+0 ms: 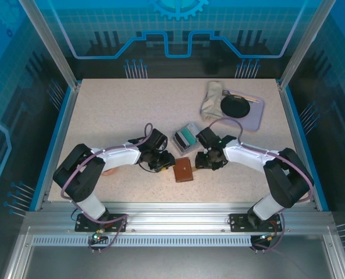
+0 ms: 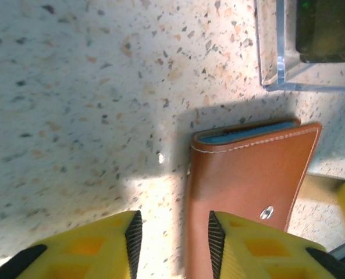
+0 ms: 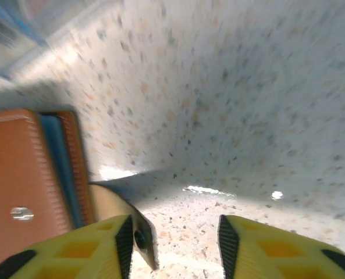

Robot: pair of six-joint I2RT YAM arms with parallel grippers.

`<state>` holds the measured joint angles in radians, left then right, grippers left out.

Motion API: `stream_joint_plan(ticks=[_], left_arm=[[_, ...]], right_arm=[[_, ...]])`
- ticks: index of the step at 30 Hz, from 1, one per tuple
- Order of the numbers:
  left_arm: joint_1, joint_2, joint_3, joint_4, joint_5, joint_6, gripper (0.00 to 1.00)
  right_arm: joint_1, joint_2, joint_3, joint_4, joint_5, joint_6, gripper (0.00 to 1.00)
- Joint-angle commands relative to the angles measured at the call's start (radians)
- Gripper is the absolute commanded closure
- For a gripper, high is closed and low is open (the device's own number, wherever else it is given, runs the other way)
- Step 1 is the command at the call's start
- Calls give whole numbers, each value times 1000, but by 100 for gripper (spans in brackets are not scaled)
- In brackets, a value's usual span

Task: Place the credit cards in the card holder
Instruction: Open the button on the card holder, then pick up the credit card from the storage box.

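The card holder (image 1: 182, 170) is a brown leather wallet lying closed on the table between the two arms. In the left wrist view the card holder (image 2: 251, 174) shows a metal snap stud and a teal edge along its top. My left gripper (image 2: 173, 241) is open, one finger above the wallet's left part and the other above bare table. My right gripper (image 3: 175, 244) is open over bare table, and the card holder (image 3: 27, 174) lies to its left with the snap tab (image 3: 117, 212) beside the left finger. The credit cards are in the clear plastic tray behind the wallet.
A clear plastic tray (image 1: 185, 136) stands just behind the wallet, with the credit cards, dark and greenish, inside. The same tray (image 2: 271, 52) shows in the left wrist view. A lilac tray (image 1: 255, 113) at the back right carries a black disc (image 1: 235, 105), and a crumpled cloth (image 1: 212, 99) lies to the left of the tray.
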<state>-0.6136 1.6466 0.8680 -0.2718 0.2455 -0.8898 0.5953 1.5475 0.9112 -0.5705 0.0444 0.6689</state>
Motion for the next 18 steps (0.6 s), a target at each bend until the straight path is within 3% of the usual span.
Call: stream_joint_plan(ticks=[1,3,6,9,13,15,18], left_arm=[[19,-66,42,-87,-32,4,59],[32,-75,62,-95,-43,0,59],[62,-82,99,-92,-47,1,57],[102,-65,140,-68,-26,-6,52],[154,6,207,-24,43,-37,49],[165,45,243,-9,64,-54,44],[170,129,318,-9,97,-64,42]], right_arm=[[-58,-81,110,-60,-21,-83,42],[-93,-76,178,-97,-32,-116,31],[-155,-40,265,-145,-13,-135,24],[-186,-12,288,-49,-61,-256,10],[-219,144,484,-182,-120,-347,11],[-224,256,608,-294,-131,-367,22],[-208,346,684,-329,-118,-401,29]])
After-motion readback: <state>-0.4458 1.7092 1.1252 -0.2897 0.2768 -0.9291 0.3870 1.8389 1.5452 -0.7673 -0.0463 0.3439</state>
